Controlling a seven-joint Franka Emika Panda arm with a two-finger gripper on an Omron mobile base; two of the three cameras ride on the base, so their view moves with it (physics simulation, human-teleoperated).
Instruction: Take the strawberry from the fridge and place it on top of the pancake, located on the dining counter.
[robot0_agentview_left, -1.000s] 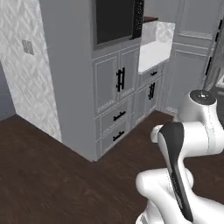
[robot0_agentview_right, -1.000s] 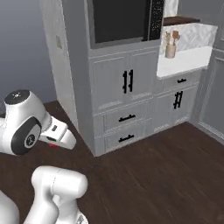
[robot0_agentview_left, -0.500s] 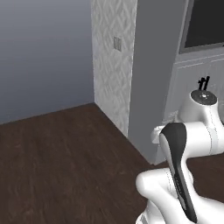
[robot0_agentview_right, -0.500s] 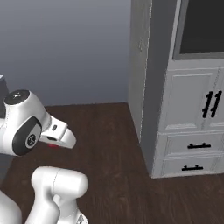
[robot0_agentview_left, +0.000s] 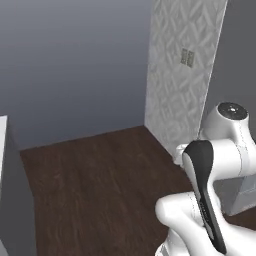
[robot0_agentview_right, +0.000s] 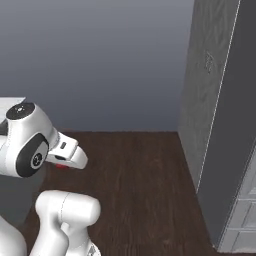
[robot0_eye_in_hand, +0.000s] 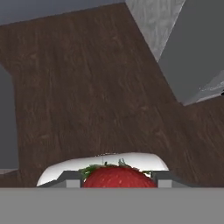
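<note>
Left base view: arm folded over dark wood floor (robot0_agentview_left: 95, 180), patterned wall (robot0_agentview_left: 182, 75) ahead; white desk edge (robot0_agentview_left: 3, 135) far left, likely the destination side.

Right base view: red speck, apparently the strawberry (robot0_agentview_right: 62, 166), beneath the white hand.

Hand view: strawberry between the 2 jaws, closed on it, above floor.

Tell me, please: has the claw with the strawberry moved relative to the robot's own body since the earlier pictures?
No. In the right base view the claw sits at the same place beside the white arm, strawberry held; the cabinets have slid away, so the base turned.
</note>
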